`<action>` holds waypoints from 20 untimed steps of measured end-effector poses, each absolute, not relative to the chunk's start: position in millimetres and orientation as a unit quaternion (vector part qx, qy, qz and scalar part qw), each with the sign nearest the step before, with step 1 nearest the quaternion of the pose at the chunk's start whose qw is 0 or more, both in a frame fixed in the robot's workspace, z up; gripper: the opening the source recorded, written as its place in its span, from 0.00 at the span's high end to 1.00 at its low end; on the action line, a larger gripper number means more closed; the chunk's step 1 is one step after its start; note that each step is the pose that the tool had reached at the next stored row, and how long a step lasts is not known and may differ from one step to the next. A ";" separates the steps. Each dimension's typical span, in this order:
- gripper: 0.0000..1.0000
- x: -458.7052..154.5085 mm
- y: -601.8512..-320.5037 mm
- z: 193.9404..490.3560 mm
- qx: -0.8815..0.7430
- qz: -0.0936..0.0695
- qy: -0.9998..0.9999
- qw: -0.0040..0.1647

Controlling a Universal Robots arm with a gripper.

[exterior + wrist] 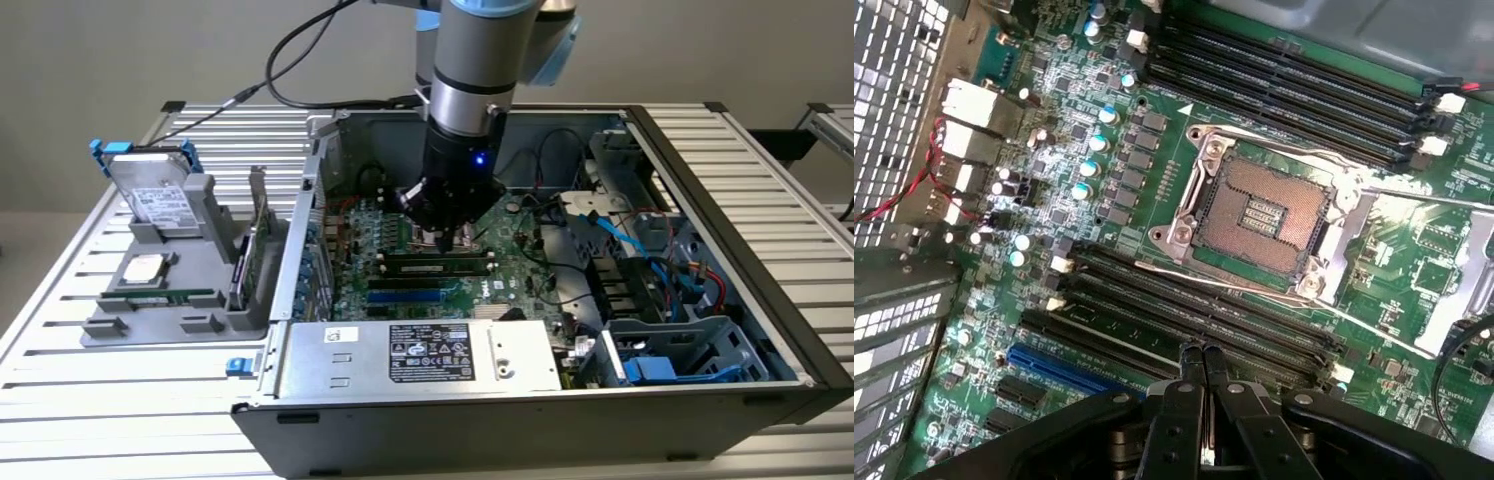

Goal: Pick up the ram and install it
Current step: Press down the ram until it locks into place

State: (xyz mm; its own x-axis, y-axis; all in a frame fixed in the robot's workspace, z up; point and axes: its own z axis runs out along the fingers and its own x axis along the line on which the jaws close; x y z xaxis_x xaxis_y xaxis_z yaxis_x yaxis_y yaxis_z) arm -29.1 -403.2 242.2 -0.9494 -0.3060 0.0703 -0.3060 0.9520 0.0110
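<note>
The ram (430,266) sits in the motherboard (521,245), claw (447,238) just above.

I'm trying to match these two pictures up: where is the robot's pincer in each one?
Exterior view: the pincer hangs at the arm's tip, low over the green board inside the open computer case.
Wrist view: the pincer, fingers together, is over the long black slots.
Shared landmark: the blue slot, near the pincer in both.

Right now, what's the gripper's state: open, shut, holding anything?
Gripper: shut, fingers pressed together with nothing between them, down over the motherboard's memory slots.
</note>
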 end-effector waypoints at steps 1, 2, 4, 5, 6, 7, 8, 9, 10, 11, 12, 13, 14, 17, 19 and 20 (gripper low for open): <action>0.90 -29.1 -403.2 242.1 0.149 0.000 -0.988 0.034; 0.90 -29.1 -403.2 241.9 0.144 0.000 -0.989 0.033; 0.90 -29.1 -403.2 241.4 0.132 0.000 -0.991 0.032; 0.90 -29.1 -403.2 241.2 0.125 0.000 -0.992 0.032; 0.90 -29.1 -403.2 241.0 0.118 -0.001 -0.993 0.031; 0.90 -29.1 -403.2 240.8 0.111 -0.001 -0.993 0.031; 0.90 -29.1 -403.2 240.6 0.104 -0.001 -0.994 0.031; 0.90 -29.1 -403.2 240.3 0.097 -0.001 -0.995 0.031; 0.90 -29.1 -403.2 240.1 0.090 -0.001 -0.995 0.031; 0.90 -29.1 -403.2 239.9 0.082 -0.001 -0.996 0.030; 0.90 -29.1 -403.2 239.7 0.075 -0.002 -0.997 0.030; 0.90 -29.1 -403.2 239.5 0.068 -0.002 -0.997 0.030; 0.90 -29.1 -403.2 239.3 0.061 -0.002 -0.998 0.030; 0.90 -29.1 -403.2 238.6 0.040 -0.003 -0.999 0.029; 0.90 -29.1 -403.2 238.6 0.028 -0.003 -0.999 0.029; 0.90 -29.1 -403.2 238.6 0.026 -0.003 -0.999 0.029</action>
